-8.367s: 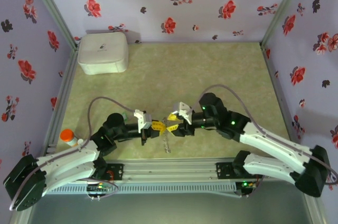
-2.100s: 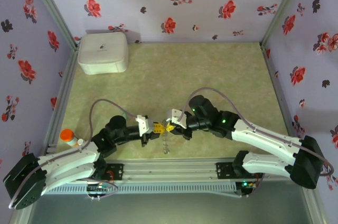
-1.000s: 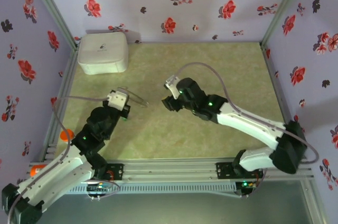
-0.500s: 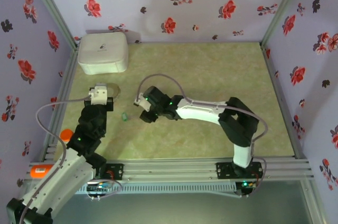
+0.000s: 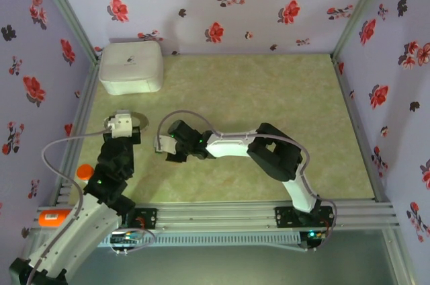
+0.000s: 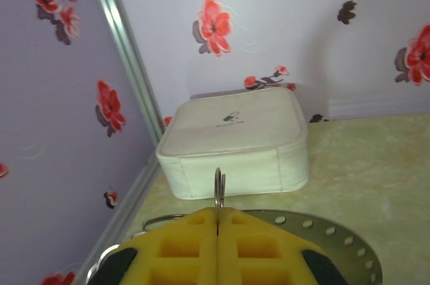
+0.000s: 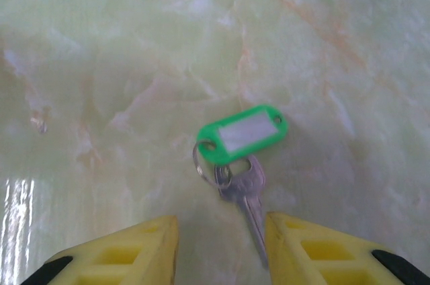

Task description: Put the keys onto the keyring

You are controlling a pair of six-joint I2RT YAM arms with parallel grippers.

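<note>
Floral wallpaper all round and a pale green marbled table (image 5: 269, 90), so the small bits are easy enough to spot.

Right claw (image 7: 218, 231) first. It's aimed down at the table with its yellow fingers (image 7: 121, 255) spread and nothing pinched. The keys (image 7: 242, 134) lie flat on the table in that gap and a bit ahead of it. The green tag is furthest out and the silver blade (image 7: 254, 221) points back toward the claw. The blade's tip is just beside the inner edge of one finger, and I can't tell if it touches. My read is it's lined up so the fingers can squeeze across the blade and lift the bunch instead of fumbling the flat tag.

Left claw (image 6: 218, 212) has its pads pressed tight together on a thin metal loop standing edge-on between them. That looks to be part of the keyring (image 6: 336, 238), whose dark flat rim with a row of holes fans out just past the fingers. It seems held clear of the table on the left side, near the white box (image 6: 235, 140) in the far corner and well apart from the keys.

My guess at why: one arm presents the ring steady while the other fetches. The keys aren't on the ring yet, so pickup is the step in hand. The main risk I see is that thin key skating on the slick surface as the fingers squeeze.
</note>
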